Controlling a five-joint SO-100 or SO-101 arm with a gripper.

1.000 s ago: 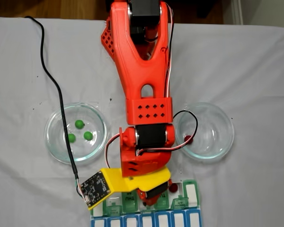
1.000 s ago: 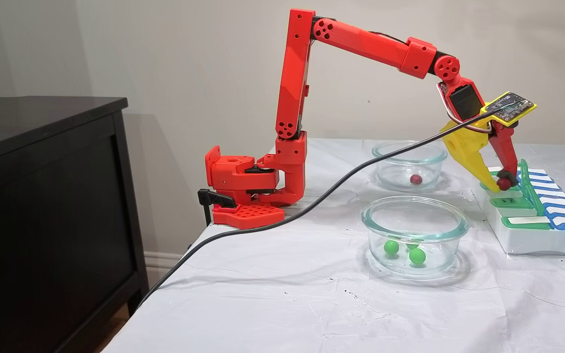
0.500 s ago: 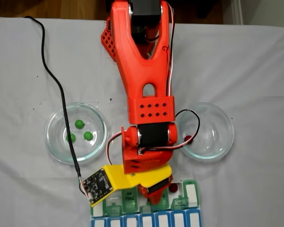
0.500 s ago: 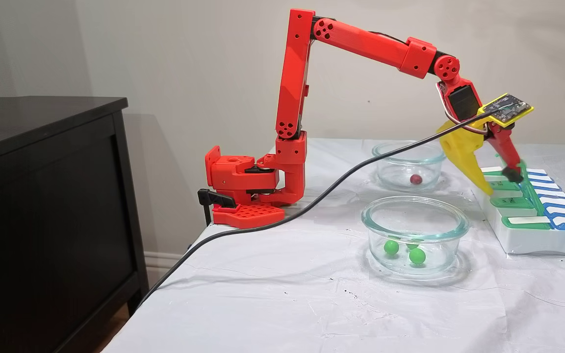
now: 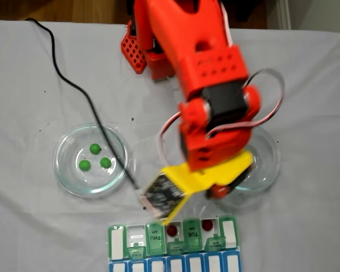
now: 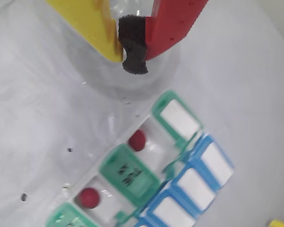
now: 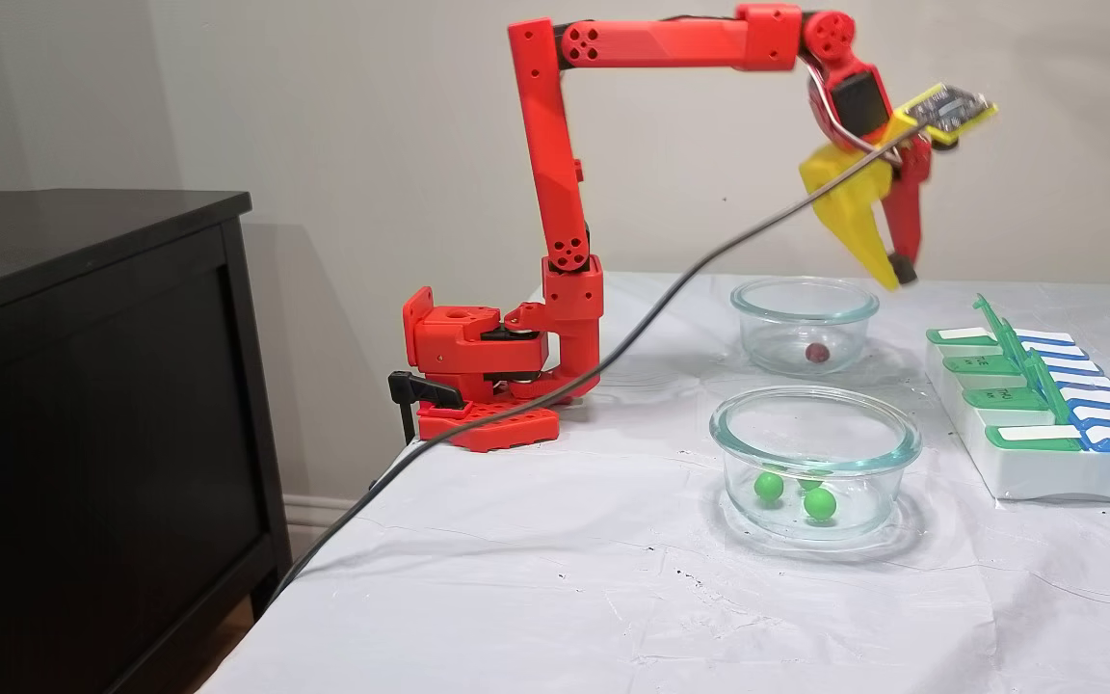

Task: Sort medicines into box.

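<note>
Two red medicines [image 5: 171, 230] [image 5: 208, 226] lie in open cells of the box [image 5: 117, 242], a green and blue pill organizer at the bottom edge of a fixed view. The wrist view shows the same red balls [image 6: 137, 140] [image 6: 89, 197] in the box [image 6: 180, 118]. Three green medicines [image 5: 94, 148] [image 5: 85, 165] [image 5: 105, 162] sit in the left glass dish [image 5: 62, 170]. One red medicine [image 7: 815, 353] rests in the far dish [image 7: 804, 301]. My gripper [image 7: 895, 277] hangs shut and empty above that dish, its black pads pressed together [image 6: 132, 47].
A black cable [image 5: 73, 85] trails from the wrist camera across the white cloth and past the left dish. The arm's red base [image 7: 478, 376] is clamped at the table's back edge. A dark cabinet [image 7: 83, 386] stands beside the table.
The gripper opened over the box and released a red ball into a cell. It then rose, swung back over the dish with the red ball, and shut.
</note>
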